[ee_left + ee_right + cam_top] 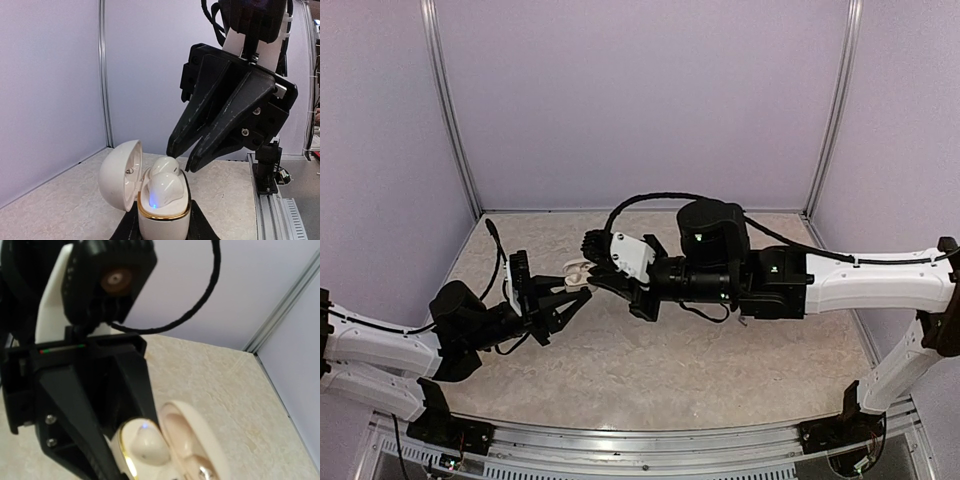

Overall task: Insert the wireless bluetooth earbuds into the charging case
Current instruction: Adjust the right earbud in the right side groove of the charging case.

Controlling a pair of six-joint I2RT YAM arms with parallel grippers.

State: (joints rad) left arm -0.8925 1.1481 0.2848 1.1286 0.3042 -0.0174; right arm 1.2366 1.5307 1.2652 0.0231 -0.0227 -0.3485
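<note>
"Where are the earbuds (165, 187) now?"

"Both sit in the open case (162, 220). The left hand (570, 295) clamps the case low on its body. The right hand (182, 159) hangs just above them, pinched narrow and holding nothing."

"Are they fiddly?"

"I'd guess they're light, glossy and slippery. Press or pinch the rounded tops gently."

"Which is the best view?"

"The left wrist shows both buds and the blue light (154, 205). From overhead there's only a pale speck."

Earbuds (164, 189): 2 — both seated in the case, just under the right claw (182, 160) tips.
Charging case (162, 222): 1 — between the left claw (575, 288) fingers.
Lid (117, 175): 1.
Claws: 2.
Arms (880, 280): 2.
</note>
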